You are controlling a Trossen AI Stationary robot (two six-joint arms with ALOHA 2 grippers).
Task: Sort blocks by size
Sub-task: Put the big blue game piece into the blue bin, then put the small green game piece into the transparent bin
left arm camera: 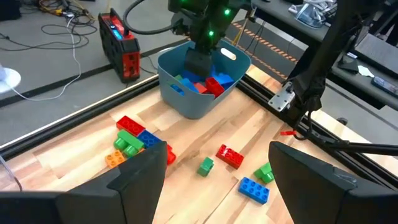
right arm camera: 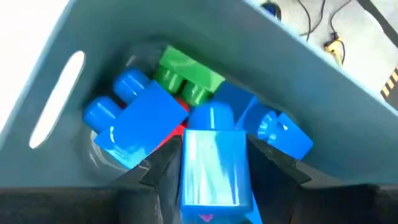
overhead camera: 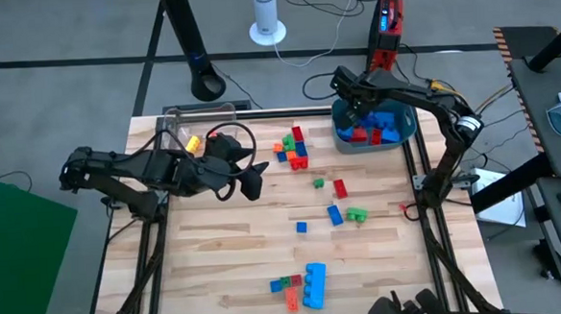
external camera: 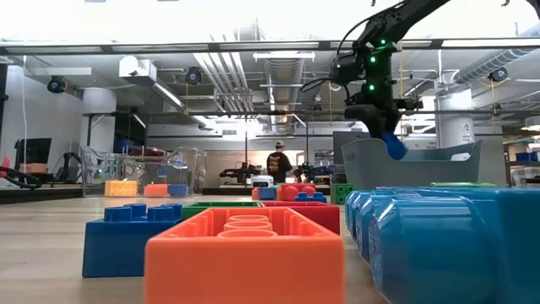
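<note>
1. A chunky blue block [right arm camera: 214, 165] sits clamped between the fingers of the right tool [right arm camera: 214, 186], studs pointing away from the wrist, hanging just above the bricks already in the teal tub [left arm camera: 186, 102].
2. Directly below and beyond it in the tub lie a larger blue block [right arm camera: 134, 118], a green block [right arm camera: 186, 78] and another blue one [right arm camera: 273, 134], with a sliver of red between them.
3. In the high view the right tool [overhead camera: 360, 105] is over the left part of the tub [overhead camera: 404, 131], which stands at the far right corner of the tabletop [overhead camera: 218, 247].
4. Loose blocks remain spread on the tabletop: a mixed cluster [overhead camera: 293, 149] left of the tub, a small green one [overhead camera: 317, 183], a red one [overhead camera: 340, 188], a blue one [overhead camera: 335, 215] beside a green one [overhead camera: 358, 213], and a tiny blue one [overhead camera: 301, 227].
5. At the near edge lies a large light-blue block [overhead camera: 315, 283] with small orange, red, green and blue pieces [overhead camera: 287, 289] just to its left.
6. The left tool [overhead camera: 248, 181] hovers with its fingers spread apart and nothing between them, at the left-centre of the tabletop, well apart from the tub.
7. A clear plastic box [overhead camera: 197, 123] stands at the far left corner, holding a yellow piece [overhead camera: 192, 142].
</note>
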